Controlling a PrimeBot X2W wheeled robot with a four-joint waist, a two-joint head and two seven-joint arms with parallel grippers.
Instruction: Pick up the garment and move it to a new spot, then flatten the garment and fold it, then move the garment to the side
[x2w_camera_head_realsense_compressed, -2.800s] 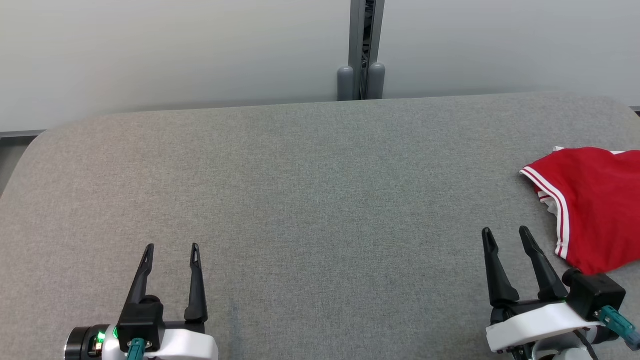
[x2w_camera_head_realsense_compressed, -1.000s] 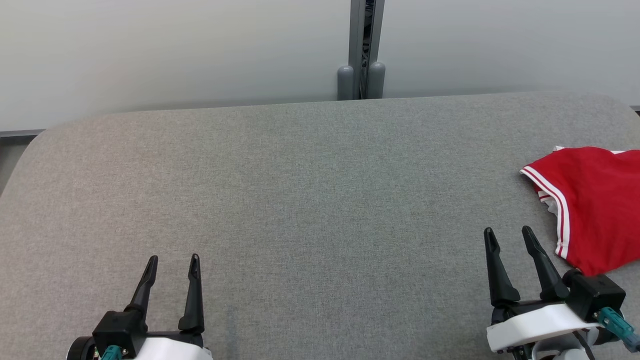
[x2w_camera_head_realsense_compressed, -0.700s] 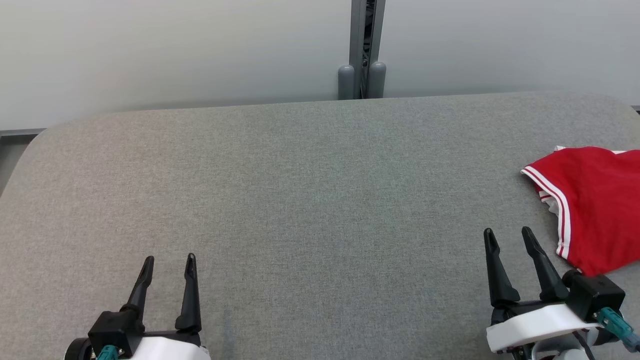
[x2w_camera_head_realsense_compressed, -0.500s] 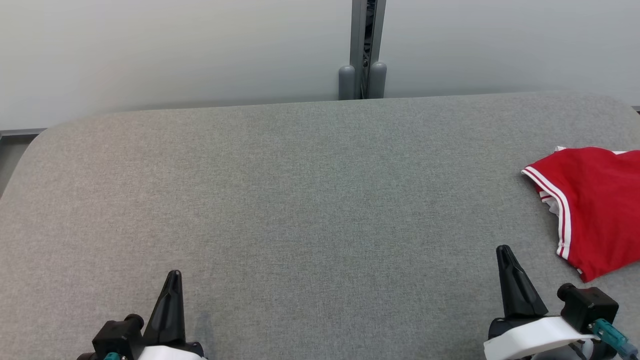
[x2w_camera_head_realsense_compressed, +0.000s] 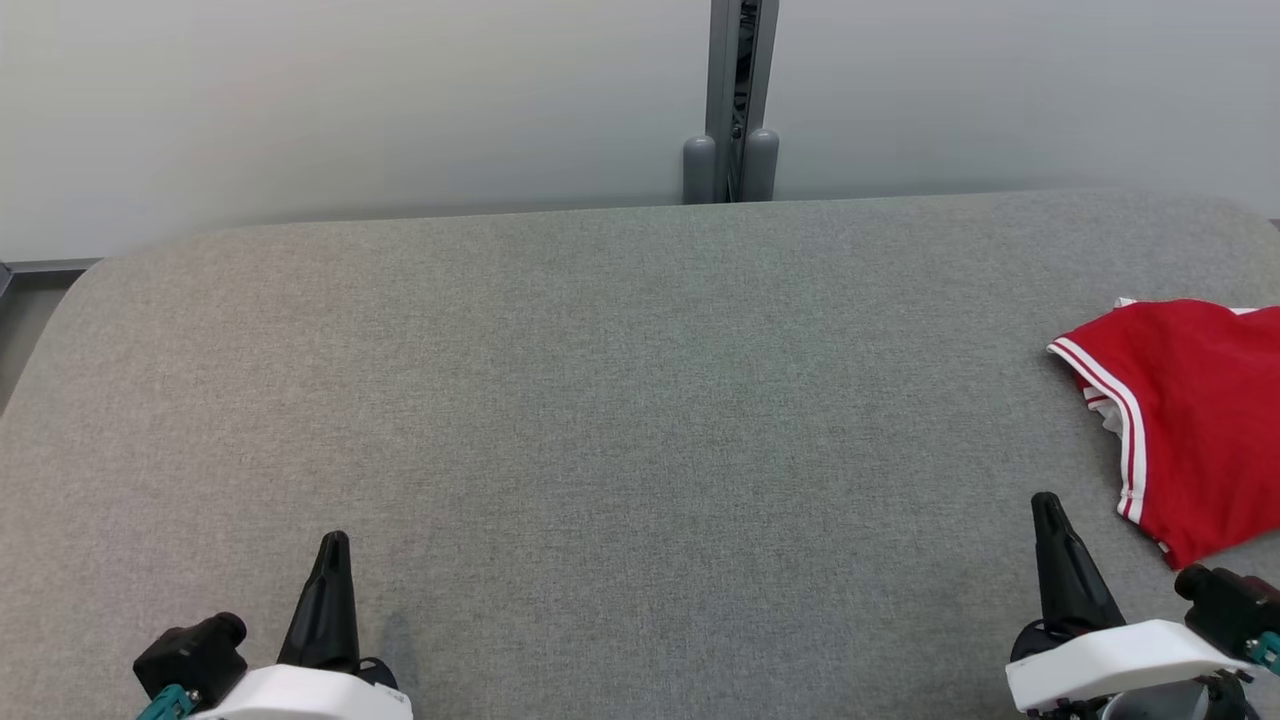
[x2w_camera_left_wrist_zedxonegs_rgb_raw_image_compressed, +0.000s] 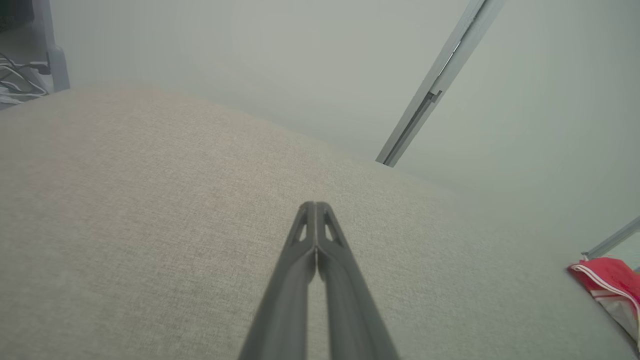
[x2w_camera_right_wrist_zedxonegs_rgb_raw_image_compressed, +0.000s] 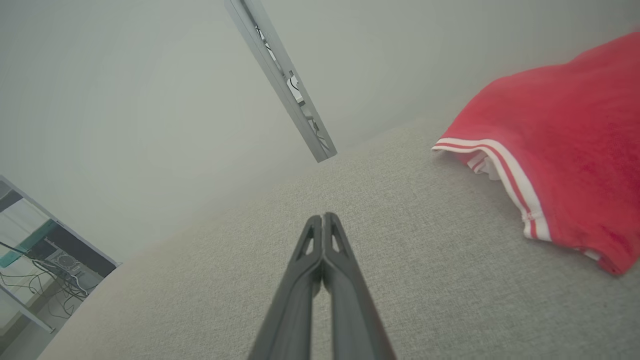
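A red garment (x2w_camera_head_realsense_compressed: 1195, 410) with white-striped trim lies folded at the right edge of the grey table (x2w_camera_head_realsense_compressed: 600, 400), partly cut off by the head view's border. It also shows as the red garment (x2w_camera_right_wrist_zedxonegs_rgb_raw_image_compressed: 555, 140) in the right wrist view and a small red garment (x2w_camera_left_wrist_zedxonegs_rgb_raw_image_compressed: 612, 280) far right in the left wrist view. My right gripper (x2w_camera_head_realsense_compressed: 1046, 505) is shut on nothing, low at the right, a short way left of the garment's near corner. My left gripper (x2w_camera_head_realsense_compressed: 334, 543) is shut and holds nothing at the lower left; its tips (x2w_camera_left_wrist_zedxonegs_rgb_raw_image_compressed: 315, 206) meet.
A pale wall (x2w_camera_head_realsense_compressed: 350, 100) runs behind the table, with a grey post (x2w_camera_head_realsense_compressed: 738, 100) at its middle. Cables and shelving (x2w_camera_right_wrist_zedxonegs_rgb_raw_image_compressed: 45, 270) stand beyond the table's left end. The table's wide grey top stretches between both grippers.
Both grippers went from open to shut and drew back toward the near edge. The head camera shifted slightly. The garment has not moved.
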